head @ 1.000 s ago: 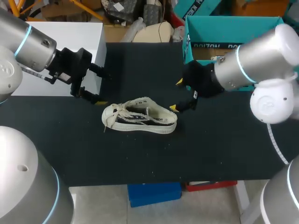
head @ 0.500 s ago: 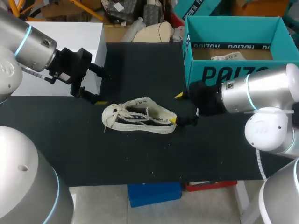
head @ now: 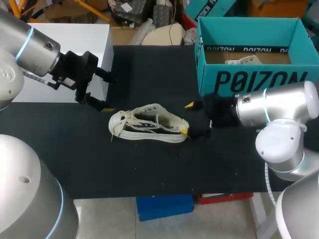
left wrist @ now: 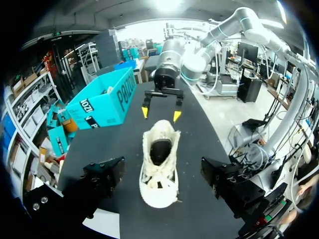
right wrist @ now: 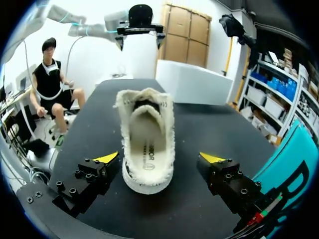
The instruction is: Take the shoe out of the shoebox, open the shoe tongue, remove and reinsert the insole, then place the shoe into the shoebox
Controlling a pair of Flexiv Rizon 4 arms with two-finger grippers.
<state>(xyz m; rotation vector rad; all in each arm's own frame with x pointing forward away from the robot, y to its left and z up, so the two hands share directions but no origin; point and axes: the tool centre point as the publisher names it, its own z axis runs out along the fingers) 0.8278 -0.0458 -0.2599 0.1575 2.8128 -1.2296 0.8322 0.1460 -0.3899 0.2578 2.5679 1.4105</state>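
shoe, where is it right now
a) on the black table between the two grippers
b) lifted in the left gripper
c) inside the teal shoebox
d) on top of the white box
a: the shoe lies on the black table outside the teal shoebox, with the left gripper off its toe and the right gripper open at its heel.

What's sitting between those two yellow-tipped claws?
Only the shoe, its heel toward the right gripper and its toe toward the left gripper; the head view shows it best.
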